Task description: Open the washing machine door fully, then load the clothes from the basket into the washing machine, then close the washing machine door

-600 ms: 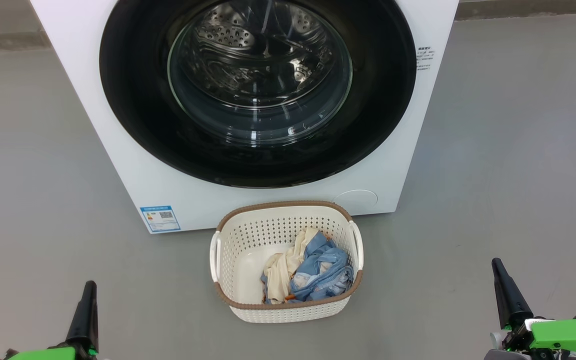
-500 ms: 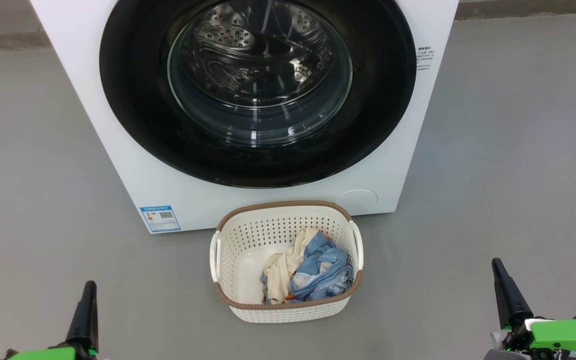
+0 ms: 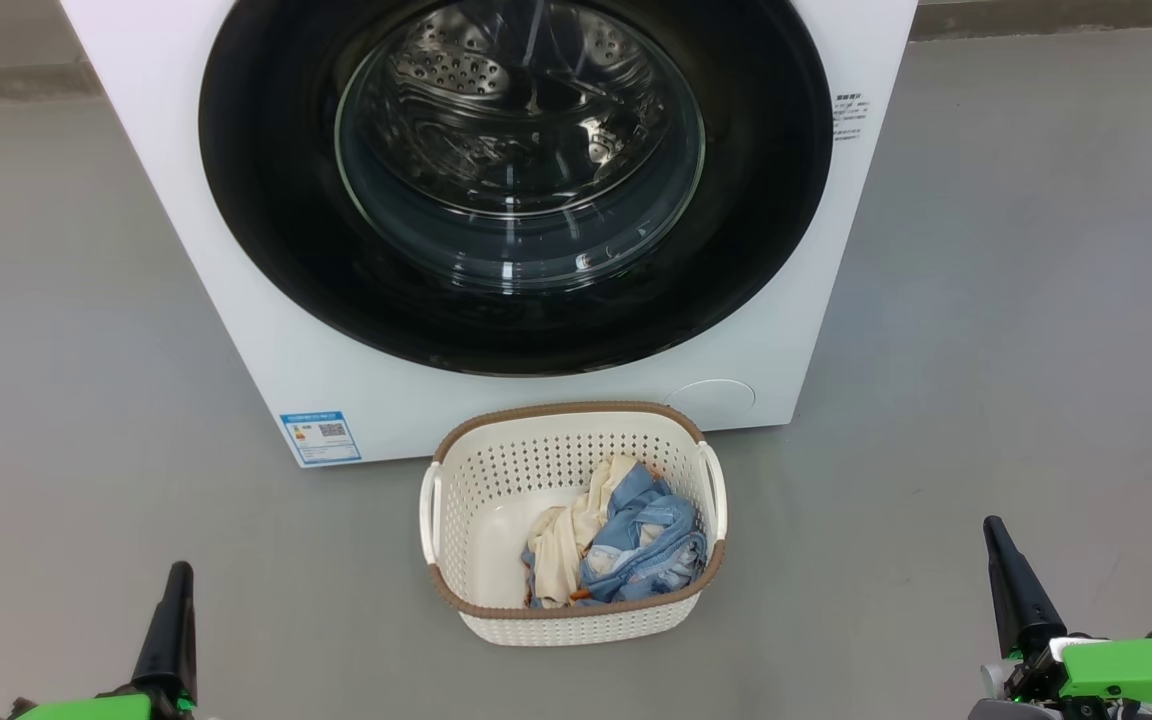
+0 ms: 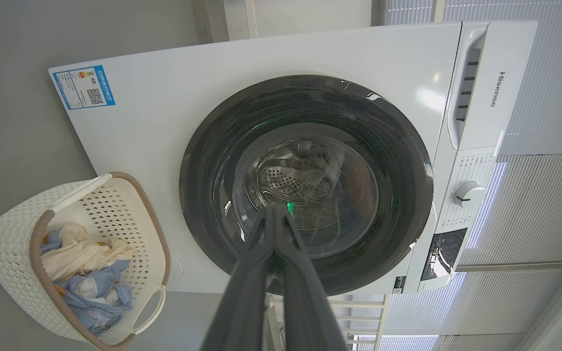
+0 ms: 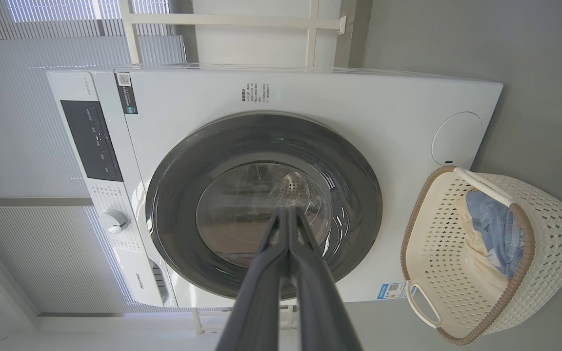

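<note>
While both arms sat low at the near edge of the head view, the left gripper (image 3: pixel 177 575), two long dark fingers pressed tip to tip, held nothing; the right gripper (image 3: pixel 994 530), likewise pinched together, was empty too. Each pointed toward the machine, well apart from it and from the basket.

Between the two, on the grey floor (image 3: pixel 86 400): one small cream-white perforated plastic basket (image 3: pixel 576 620), brown woven-look rim, two white side handles, standing just in front of the machine.

Inside, toward its right half: the clothes (image 3: pixel 626 545), a bundle of light blue denim-like cloth and cream-beige cloth.

Behind: one large white front-loading washing machine (image 3: pixel 236 340), blue energy sticker (image 3: pixel 320 437) at its lower left corner.

The washing machine door (image 3: pixel 266 200), large, round, glossy black with a clear glass window, lay closed flush against the front, with the steel perforated drum (image 3: pixel 456 70) visible through the glass.
</note>
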Robot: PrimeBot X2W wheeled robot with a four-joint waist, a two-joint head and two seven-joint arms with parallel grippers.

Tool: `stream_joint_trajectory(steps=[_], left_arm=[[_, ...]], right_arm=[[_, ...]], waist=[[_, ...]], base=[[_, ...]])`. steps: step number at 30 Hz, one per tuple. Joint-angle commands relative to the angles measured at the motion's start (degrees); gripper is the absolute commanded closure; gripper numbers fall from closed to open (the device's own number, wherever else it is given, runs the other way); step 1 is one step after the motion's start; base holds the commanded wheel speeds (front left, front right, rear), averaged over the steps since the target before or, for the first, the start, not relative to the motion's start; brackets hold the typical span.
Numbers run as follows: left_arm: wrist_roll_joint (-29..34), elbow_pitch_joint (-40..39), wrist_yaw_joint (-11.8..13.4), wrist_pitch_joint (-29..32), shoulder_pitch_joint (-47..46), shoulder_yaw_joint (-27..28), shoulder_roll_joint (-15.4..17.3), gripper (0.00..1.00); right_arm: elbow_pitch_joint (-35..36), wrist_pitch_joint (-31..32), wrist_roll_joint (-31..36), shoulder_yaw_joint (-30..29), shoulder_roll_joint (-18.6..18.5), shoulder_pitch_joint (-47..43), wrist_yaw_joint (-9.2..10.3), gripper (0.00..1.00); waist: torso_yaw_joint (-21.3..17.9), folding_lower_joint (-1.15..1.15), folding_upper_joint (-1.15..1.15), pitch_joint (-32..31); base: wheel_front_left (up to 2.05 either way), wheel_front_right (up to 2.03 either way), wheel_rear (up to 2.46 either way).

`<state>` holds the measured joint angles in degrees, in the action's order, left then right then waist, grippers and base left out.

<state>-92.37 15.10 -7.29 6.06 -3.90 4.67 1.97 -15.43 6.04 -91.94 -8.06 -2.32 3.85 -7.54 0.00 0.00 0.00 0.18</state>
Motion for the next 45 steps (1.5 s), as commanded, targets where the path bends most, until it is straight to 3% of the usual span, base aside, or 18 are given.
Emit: stream_joint_trajectory(steps=[1,39,40,45], left_arm=[[0.22,-1.07,-0.2,0.45,-2.29,1.87,0.91,1.0],[0.21,-1.07,-0.2,0.43,-2.28,1.85,0.91,1.0],[0.0,0.13,0.0,-0.02,0.06,-0.02,-0.04,0.0],[0.19,1.14,0.0,-0.24,0.7,-0.29,-0.54,0.0]], right_arm=[[1.41,0.43,-0.24,1.56,-0.55,2.33,0.05,1.0],[1.41,0.43,-0.24,1.56,-0.55,2.33,0.05,1.0],[-0.14,-0.02,0.01,-0.01,0.03,-0.06,0.0,0.0],[-1.25,-0.33,0.36,0.14,0.27,-0.6,0.0,0.0]], waist=[[0.0,0.0,0.0,0.0],[0.0,0.0,0.0,0.0],[0.0,0.0,0.0,0.0],[0.0,0.01,0.0,0.02]], base=[[0.0,0.0,0.0],[0.0,0.0,0.0],[0.0,0.0,0.0],[0.0,0.0,0.0]])
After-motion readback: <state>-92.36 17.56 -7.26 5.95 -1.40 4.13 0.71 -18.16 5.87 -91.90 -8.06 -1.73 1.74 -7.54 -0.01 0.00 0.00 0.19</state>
